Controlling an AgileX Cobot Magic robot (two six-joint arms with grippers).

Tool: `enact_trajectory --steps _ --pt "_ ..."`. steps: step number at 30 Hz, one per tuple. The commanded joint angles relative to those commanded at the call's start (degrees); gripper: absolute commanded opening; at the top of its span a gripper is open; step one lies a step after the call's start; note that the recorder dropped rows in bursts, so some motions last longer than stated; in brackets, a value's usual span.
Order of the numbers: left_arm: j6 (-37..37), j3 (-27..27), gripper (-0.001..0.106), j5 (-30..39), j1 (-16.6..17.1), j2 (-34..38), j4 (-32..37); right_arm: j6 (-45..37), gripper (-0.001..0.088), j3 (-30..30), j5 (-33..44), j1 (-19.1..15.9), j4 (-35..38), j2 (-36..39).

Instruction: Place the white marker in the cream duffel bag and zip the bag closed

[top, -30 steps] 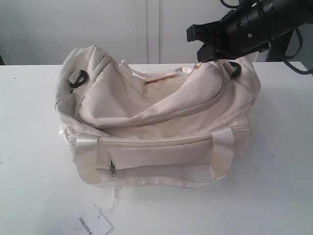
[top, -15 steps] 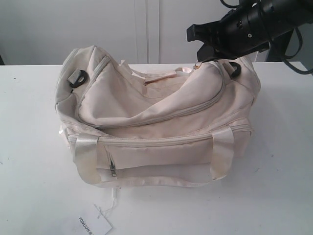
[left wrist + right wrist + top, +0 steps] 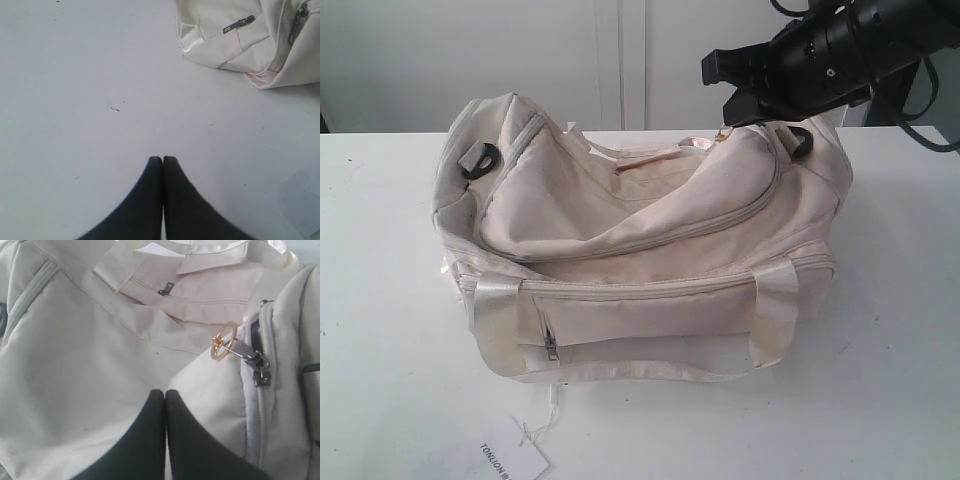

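The bag (image 3: 640, 250) sits mid-desk (image 3: 380, 300), its top flap sagging. A paper tag (image 3: 510, 462) at the desk's near edge reads "TONLION". The right wrist view alone shows the gold ring pull (image 3: 223, 341) clearly, near the right gripper (image 3: 165, 391), whose jaws are pressed together, empty, over the fabric. The left gripper (image 3: 163, 158), seen only by its own camera, hangs over bare desk near the bag's corner, jaws closed on nothing.

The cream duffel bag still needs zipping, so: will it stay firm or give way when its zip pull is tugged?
Probably floppy: the cream duffel bag sags and creases along its top, so it would likely follow a tug. Its satin handles look slippery.
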Motion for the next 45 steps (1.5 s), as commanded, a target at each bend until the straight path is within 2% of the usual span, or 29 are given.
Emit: enact_trajectory --steps 4,11,16,45 --pt "0.00 1.01 0.000 0.24 0.00 0.00 0.00 0.00 0.0000 0.00 0.00 0.00 0.00 0.00" --pt "0.00 6.37 0.000 -3.66 0.00 -0.09 0.00 0.00 0.0000 0.00 0.00 0.00 0.00 0.00" --pt "0.00 6.47 0.000 -5.68 0.00 -0.09 -0.10 0.00 0.0000 0.00 -0.14 0.00 0.00 0.00" --pt "0.00 6.47 0.000 -5.68 0.00 -0.09 -0.10 0.00 0.0000 0.00 -0.22 0.00 0.00 0.00"
